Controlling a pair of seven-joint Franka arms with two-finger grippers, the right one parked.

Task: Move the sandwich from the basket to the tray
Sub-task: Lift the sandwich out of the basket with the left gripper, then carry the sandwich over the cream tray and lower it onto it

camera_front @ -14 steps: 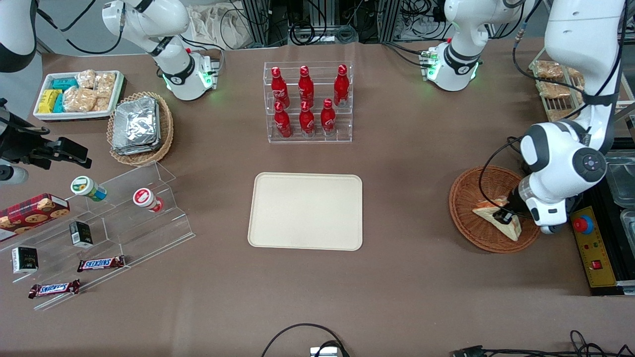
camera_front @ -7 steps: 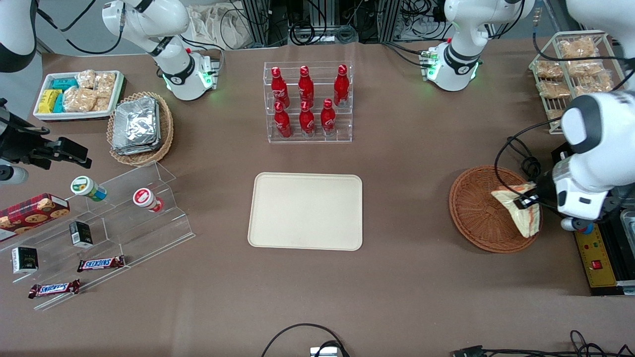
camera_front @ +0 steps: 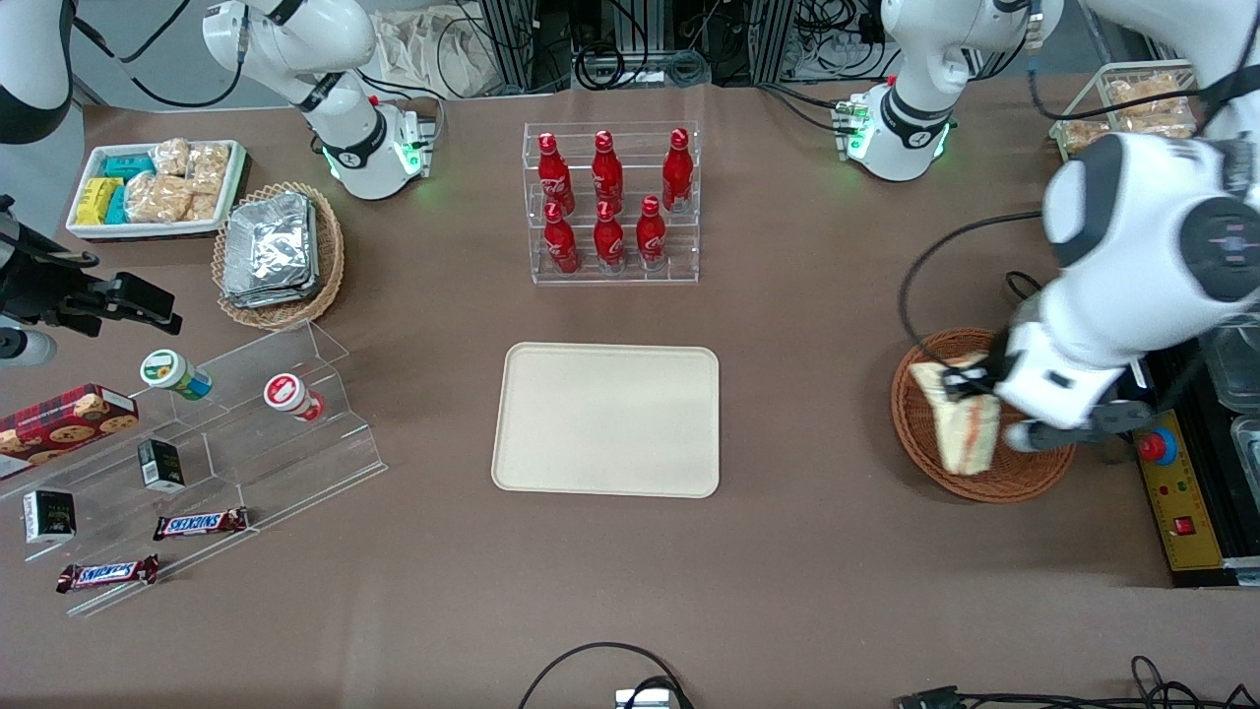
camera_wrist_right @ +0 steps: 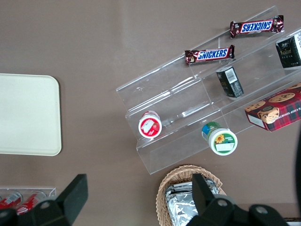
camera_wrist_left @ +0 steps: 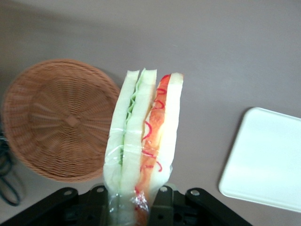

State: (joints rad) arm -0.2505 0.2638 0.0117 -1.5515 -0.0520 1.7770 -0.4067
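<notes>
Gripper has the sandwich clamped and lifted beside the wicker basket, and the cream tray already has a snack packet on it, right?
Not quite. The gripper does hold the sandwich up beside the basket, but the tray is bare, with no packet on it, as the front view shows.

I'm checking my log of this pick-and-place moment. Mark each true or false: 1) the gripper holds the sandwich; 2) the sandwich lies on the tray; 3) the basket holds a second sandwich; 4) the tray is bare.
1) True: the gripper is shut on the sandwich, beside the basket.
2) False: the sandwich is held up beside the basket, apart from the tray.
3) False: the basket's woven inside shows nothing else.
4) True.
</notes>
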